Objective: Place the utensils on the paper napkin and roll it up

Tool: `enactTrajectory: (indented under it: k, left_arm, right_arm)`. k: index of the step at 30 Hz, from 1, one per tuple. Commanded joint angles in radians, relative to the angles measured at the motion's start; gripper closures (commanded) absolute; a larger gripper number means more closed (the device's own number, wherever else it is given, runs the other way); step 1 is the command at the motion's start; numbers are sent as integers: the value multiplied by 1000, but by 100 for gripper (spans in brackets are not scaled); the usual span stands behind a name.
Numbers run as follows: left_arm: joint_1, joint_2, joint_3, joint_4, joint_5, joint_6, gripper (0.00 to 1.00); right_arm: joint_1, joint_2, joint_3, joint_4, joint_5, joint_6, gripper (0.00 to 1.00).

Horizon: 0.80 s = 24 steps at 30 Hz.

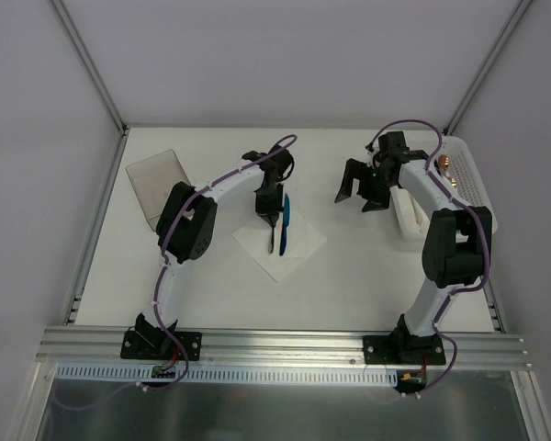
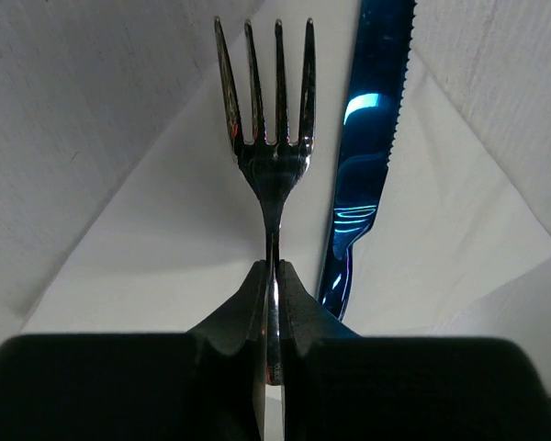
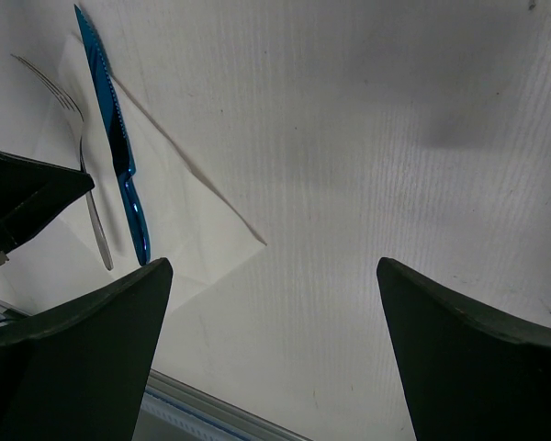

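Observation:
The paper napkin (image 1: 301, 246) lies flat as a white square in the middle of the table. A bright blue knife (image 1: 286, 219) lies on it. My left gripper (image 1: 270, 209) is shut on the handle of a silver fork (image 2: 274, 138), holding it low over the napkin (image 2: 165, 248), just left of the knife (image 2: 367, 138), with the tines pointing away. My right gripper (image 1: 359, 197) is open and empty, hovering to the right of the napkin. In the right wrist view (image 3: 274, 265) it sees the knife (image 3: 119, 156), the fork (image 3: 90, 197) and the napkin (image 3: 193, 225) at its left.
A translucent grey sheet (image 1: 158, 182) lies at the back left. A white basket (image 1: 470, 179) holding gold cutlery ends (image 1: 445, 165) stands at the far right, with a white holder (image 1: 409, 216) beside it. A metal rail (image 1: 275, 342) runs along the near edge.

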State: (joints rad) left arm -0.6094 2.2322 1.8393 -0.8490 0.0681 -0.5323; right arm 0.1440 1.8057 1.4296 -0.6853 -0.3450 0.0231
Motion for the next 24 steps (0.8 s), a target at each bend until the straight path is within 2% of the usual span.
enactTrajectory:
  k: [1,24]
  left_arm:
    - [-9,-37,-11,18,-21,-31,100]
    - [-16,-11,-8,24,4,-58,97]
  right_arm:
    - [2,-54,-1,0,11,-2,1]
    - [2,-49,0,0,21,-3,1]
